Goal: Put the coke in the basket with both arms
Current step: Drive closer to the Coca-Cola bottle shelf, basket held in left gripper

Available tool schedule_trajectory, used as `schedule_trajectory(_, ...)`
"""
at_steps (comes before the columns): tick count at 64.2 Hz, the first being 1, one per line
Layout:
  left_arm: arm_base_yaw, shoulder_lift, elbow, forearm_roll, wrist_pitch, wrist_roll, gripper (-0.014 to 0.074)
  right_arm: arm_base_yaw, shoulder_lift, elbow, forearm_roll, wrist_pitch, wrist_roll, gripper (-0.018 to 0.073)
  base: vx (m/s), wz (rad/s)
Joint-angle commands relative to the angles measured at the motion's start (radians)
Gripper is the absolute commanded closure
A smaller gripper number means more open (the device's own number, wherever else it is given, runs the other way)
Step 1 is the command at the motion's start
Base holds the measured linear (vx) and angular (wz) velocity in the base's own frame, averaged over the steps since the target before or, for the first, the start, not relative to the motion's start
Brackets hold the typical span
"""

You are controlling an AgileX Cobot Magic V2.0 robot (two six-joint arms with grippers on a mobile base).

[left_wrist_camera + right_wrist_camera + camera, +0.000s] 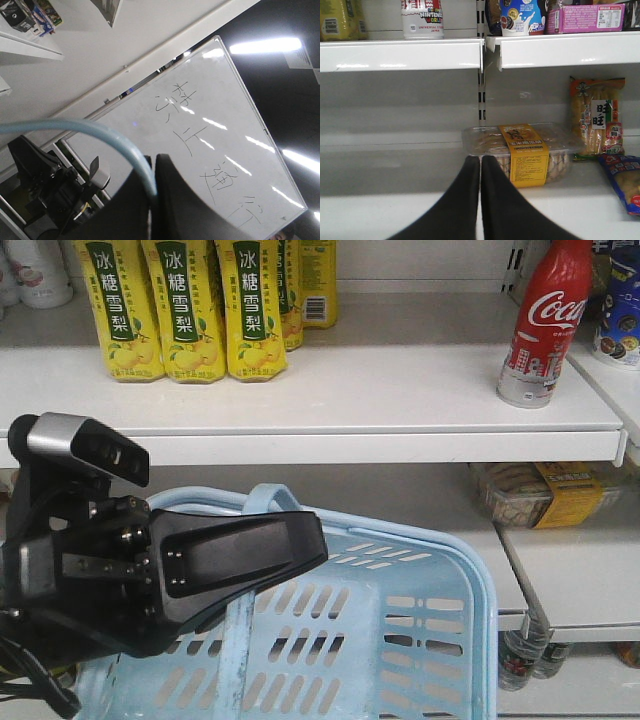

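red with white script, the coke [543, 325] stands upright on the white shelf [380, 390], above my left gripper [295, 545] and well off to its right. it touches neither gripper and is not in the basket [465, 575]. my left gripper is clamped on the basket's curved handle [100, 131]: in the left wrist view the pale blue handle arcs in from the left and ends pinched between my two dark fingers. the basket sits just below this gripper, its rim sloping down to the right. my right gripper [480, 161] has its fingers pressed together with nothing between them. from there the silver base of the coke shows on the same white shelf, up and to the left of the tips, well apart. ahead of the tips, on the lower shelf [395, 170], lies a clear box of snacks [520, 150] with a yellow label. yellow drink cartons [185, 310] stand on the white shelf above my left gripper.
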Motion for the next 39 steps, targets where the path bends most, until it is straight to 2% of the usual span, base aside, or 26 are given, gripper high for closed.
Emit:
schedule_trajectory(1, -0.007, -0.023, -0.025, -0.073, -0.169, 0.005, 0.0604, -0.003, -0.013, 0.006, -0.004, -0.074, 0.0, 0.0564, 0.02, 0.0)
schedule_trajectory(39, -0.007, -0.023, -0.025, -0.073, -0.169, 0.005, 0.0604, -0.003, -0.013, 0.006, -0.004, -0.074, 0.0, 0.0564, 0.02, 0.0)
